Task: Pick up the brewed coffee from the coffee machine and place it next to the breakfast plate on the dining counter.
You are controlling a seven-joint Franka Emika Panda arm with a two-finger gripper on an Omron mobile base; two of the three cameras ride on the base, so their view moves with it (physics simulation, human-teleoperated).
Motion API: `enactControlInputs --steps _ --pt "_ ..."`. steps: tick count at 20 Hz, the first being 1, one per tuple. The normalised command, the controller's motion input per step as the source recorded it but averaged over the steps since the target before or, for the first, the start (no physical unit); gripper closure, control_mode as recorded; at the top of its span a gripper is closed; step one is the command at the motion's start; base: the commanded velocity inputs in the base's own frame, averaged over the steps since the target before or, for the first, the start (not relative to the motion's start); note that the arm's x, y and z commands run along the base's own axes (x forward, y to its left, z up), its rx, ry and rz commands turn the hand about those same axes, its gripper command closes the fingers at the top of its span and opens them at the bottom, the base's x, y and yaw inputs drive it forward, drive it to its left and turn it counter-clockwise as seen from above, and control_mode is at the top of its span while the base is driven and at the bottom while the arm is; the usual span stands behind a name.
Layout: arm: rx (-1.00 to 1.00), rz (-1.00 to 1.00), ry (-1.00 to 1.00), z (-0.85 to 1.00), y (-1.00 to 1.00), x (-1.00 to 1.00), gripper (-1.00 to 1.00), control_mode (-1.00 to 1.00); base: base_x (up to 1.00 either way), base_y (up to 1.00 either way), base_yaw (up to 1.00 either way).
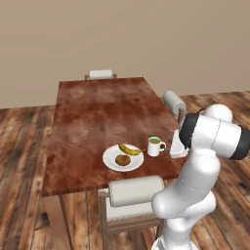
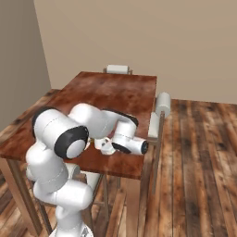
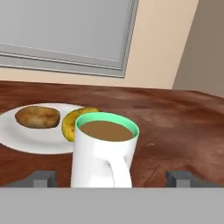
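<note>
The brewed coffee, a white mug with a green inner rim and brown liquid, stands upright on the dining counter near its front right corner. Just left of the mug lies the breakfast plate with a banana and a round pastry; the two are close but apart. My gripper is open, one fingertip on each side of the mug with a gap to both, handle facing the hand. In the left base view the gripper reaches in level from the right. My arm partly covers the mug in the right base view. The coffee machine is out of view.
A grey cushioned chair is tucked under the counter's near edge right below the plate. Another chair stands at the right side and a third at the far end. Wooden floor surrounds the counter; the wall behind is plain beige.
</note>
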Motion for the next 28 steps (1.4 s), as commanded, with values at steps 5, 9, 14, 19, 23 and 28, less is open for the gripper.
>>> enactControlInputs --steps 5,9,14,19,23,28 --pt "0.00 0.00 -0.01 0.66 0.00 -0.50 -1.00 -1.00 0.00 0.00 0.00" --pt "-0.05 0.00 -0.01 0.57 0.00 -0.81 -1.00 -1.00 0.00 0.00 0.00" --pt "-0.13 0.00 -0.14 0.65 0.07 -0.99 -1.00 -1.00 0.00 0.00 0.00" --pt "-0.15 0.00 -0.28 0.68 0.07 -0.81 -1.00 -1.00 0.00 0.00 0.00" --pt "-0.14 0.00 -0.27 0.81 0.05 -0.66 -1.00 -1.00 0.00 0.00 0.00" --pt "-0.10 0.00 -0.18 0.91 0.00 -0.44 -1.00 -1.00 0.00 0.00 0.00"
